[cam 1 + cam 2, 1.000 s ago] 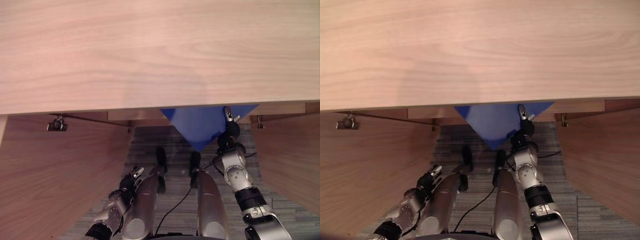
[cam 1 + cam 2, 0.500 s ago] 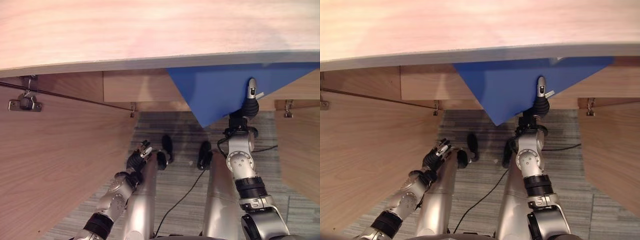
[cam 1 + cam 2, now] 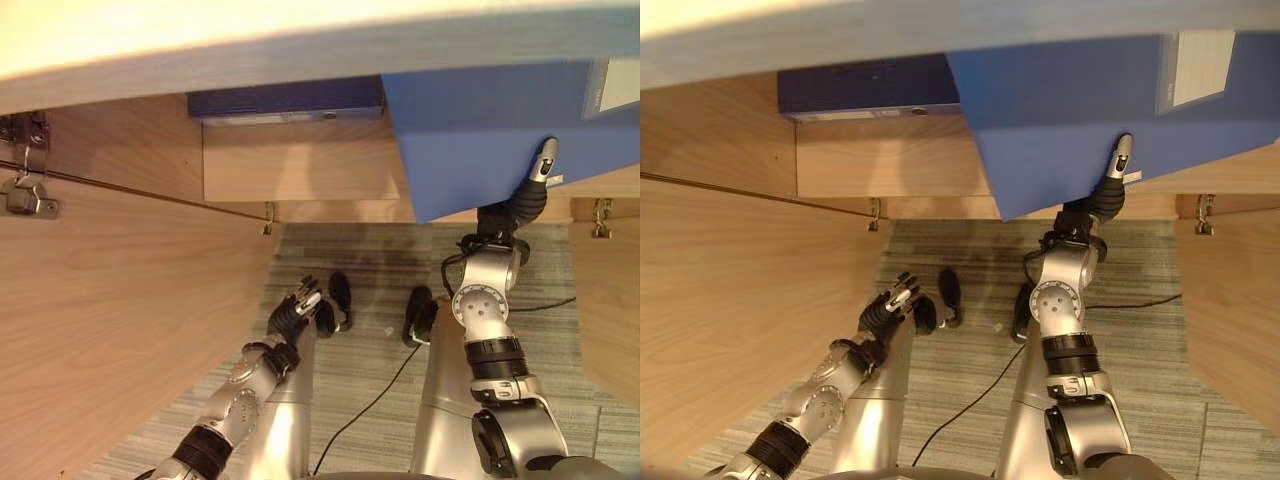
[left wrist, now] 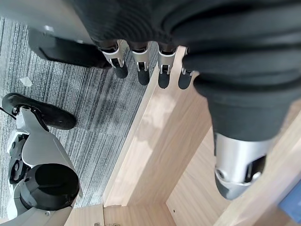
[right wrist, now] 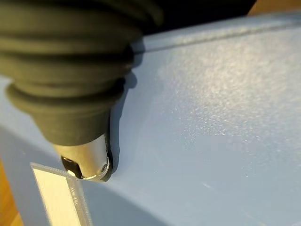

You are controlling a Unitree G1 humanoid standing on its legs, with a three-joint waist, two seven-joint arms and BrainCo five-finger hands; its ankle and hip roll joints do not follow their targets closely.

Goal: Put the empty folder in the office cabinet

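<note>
- Left eye view: the right hand (image 3: pixel 528 196) is raised against the underside of the blue folder (image 3: pixel 490 130), thumb up on its face; the other fingers sit behind the folder, so I cannot tell how the grip stands. The folder lies just beyond that hand, under the cabinet top (image 3: pixel 300 45). A darker folder (image 3: pixel 285 102) lies flat well off to that hand's left, inside the cabinet. The left hand (image 3: pixel 292 313) hangs low, holding nothing, beside the open door (image 3: pixel 110 320).
- Right eye view: the same; the folder's white label (image 3: pixel 1196 66) lies past the right hand, on its far right corner.
- Left wrist view: the left hand's fingers (image 4: pixel 138 63) are relaxed and loose, their tips over the carpet (image 4: pixel 70 108) and a wooden panel edge (image 4: pixel 162 141).
- Right wrist view: the right thumb (image 5: pixel 87 160) presses flat on the folder, its tip just short of the label.
</note>
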